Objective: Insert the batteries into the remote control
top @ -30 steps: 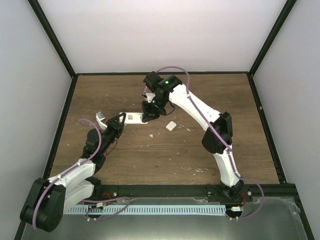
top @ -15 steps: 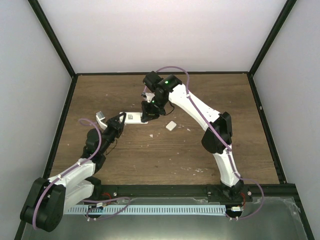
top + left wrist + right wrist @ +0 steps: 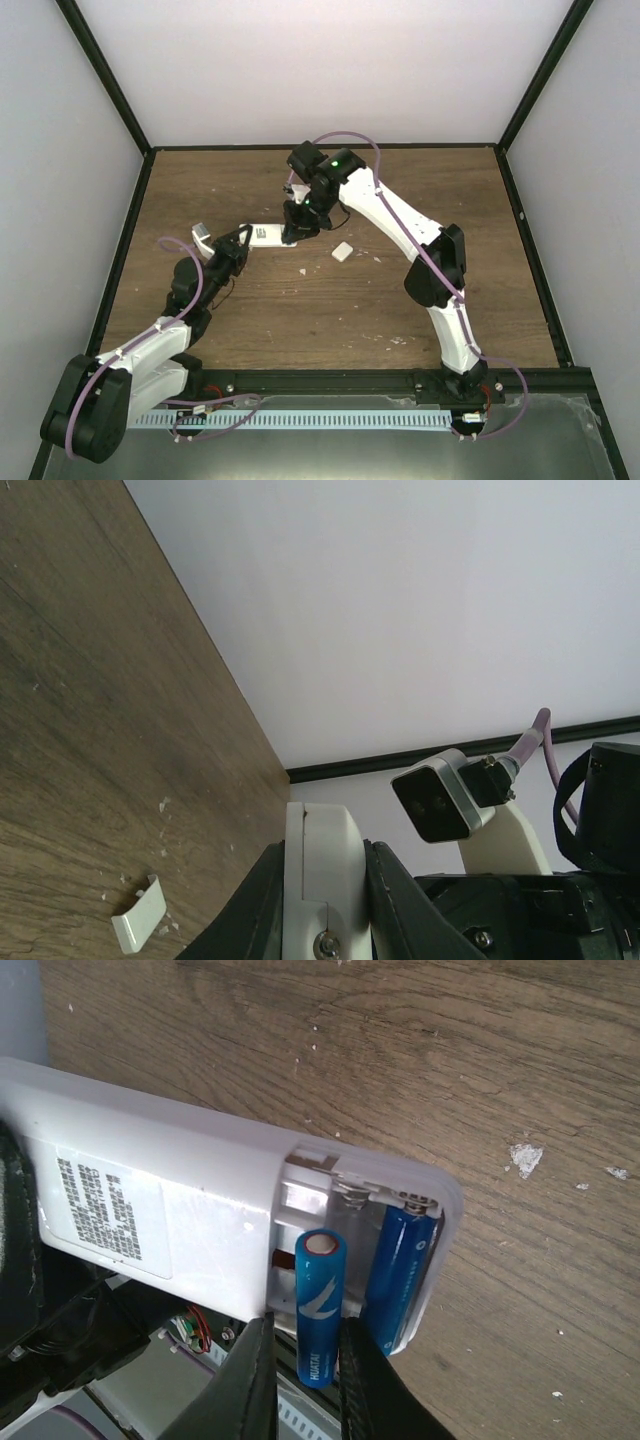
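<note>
My left gripper (image 3: 243, 240) is shut on the white remote control (image 3: 267, 236) and holds it above the table; its end shows between the fingers in the left wrist view (image 3: 322, 875). In the right wrist view the remote (image 3: 180, 1210) lies back side up with its battery bay open. One blue battery (image 3: 400, 1260) sits in the bay's right slot. My right gripper (image 3: 300, 1360) has opened slightly around the second blue battery (image 3: 318, 1305), over the empty left slot. In the top view the right gripper (image 3: 293, 232) is at the remote's right end.
A small white square cover piece (image 3: 342, 251) lies on the wooden table right of the remote; it also shows in the left wrist view (image 3: 138, 915). The small white piece (image 3: 201, 235) left of the left gripper is its wrist camera. White walls and a black frame enclose the table.
The remote and my right gripper have stayed in place. The right gripper has opened slightly around the battery.
</note>
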`<state>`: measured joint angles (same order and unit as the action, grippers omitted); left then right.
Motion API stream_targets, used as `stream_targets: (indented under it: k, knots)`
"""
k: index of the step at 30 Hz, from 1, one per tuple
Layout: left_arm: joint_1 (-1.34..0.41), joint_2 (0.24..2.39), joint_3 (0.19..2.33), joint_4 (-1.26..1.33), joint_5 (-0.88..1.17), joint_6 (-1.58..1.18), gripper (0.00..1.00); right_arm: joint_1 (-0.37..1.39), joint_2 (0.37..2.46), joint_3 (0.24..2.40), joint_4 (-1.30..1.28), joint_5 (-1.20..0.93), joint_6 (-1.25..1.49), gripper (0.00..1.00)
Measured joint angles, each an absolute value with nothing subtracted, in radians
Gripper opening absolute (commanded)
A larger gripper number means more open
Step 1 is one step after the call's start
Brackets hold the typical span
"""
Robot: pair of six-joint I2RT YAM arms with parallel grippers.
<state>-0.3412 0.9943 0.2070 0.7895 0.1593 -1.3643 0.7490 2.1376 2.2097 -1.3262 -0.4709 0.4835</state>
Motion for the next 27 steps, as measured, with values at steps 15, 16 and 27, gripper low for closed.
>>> stream_targets:
  k: [15,16,27]
  knots:
    - [-0.341,0.995,0.207,0.825,0.161,-1.393,0.0,0.728,2.111,2.211,-1.324,-0.44,0.487,0.14]
    - [-0.341,0.995,0.207,0.825,0.161,-1.395,0.0,0.728,2.111,2.212,-1.324,-0.439,0.487,0.14]
    - [-0.341,0.994,0.207,0.838,0.161,-1.41,0.0,0.723,2.089,2.336,-1.31,-0.408,0.476,0.2]
